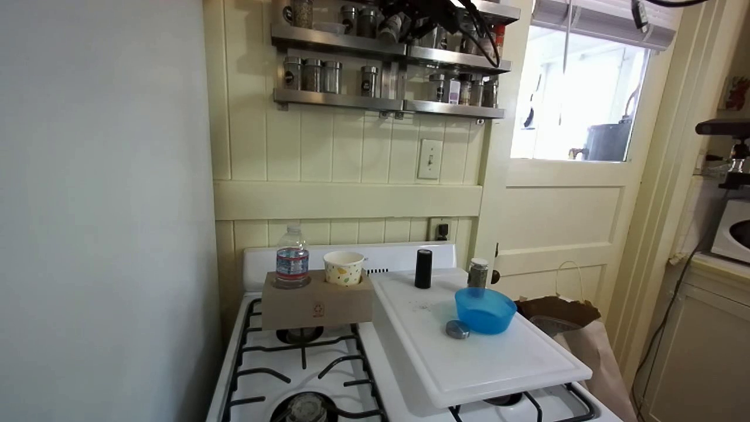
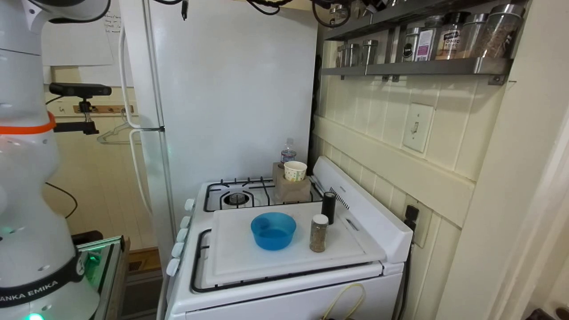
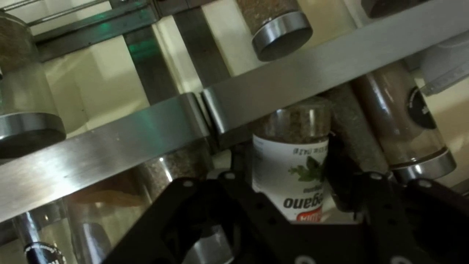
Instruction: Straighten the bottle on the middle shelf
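Note:
The middle shelf point(image 1: 334, 41) is a silvery metal tier with a front rail, holding several small jars. Its rail point(image 3: 300, 73) runs diagonally through the wrist view, which stands upside down. An oregano bottle point(image 3: 289, 179) with a white label stands between my fingers, its foot at the rail near the joint of the two shelf sections. It leans compared with the neighbouring jars. My gripper point(image 3: 289, 157) is closing on it, with dark fingers at both sides. The bottle's cap is hidden by the gripper. The leaning bottle point(image 1: 390, 28) also shows beside my gripper point(image 1: 410, 26) in an exterior view.
A capped jar point(image 3: 406, 121) stands close on one side of the bottle, and jars point(image 3: 176, 165) on the other. The lower shelf point(image 1: 337, 98) holds more jars. Cables point(image 1: 486, 41) hang from the arm. The stove below bears a blue bowl point(image 2: 273, 231) and a spice jar point(image 2: 318, 233).

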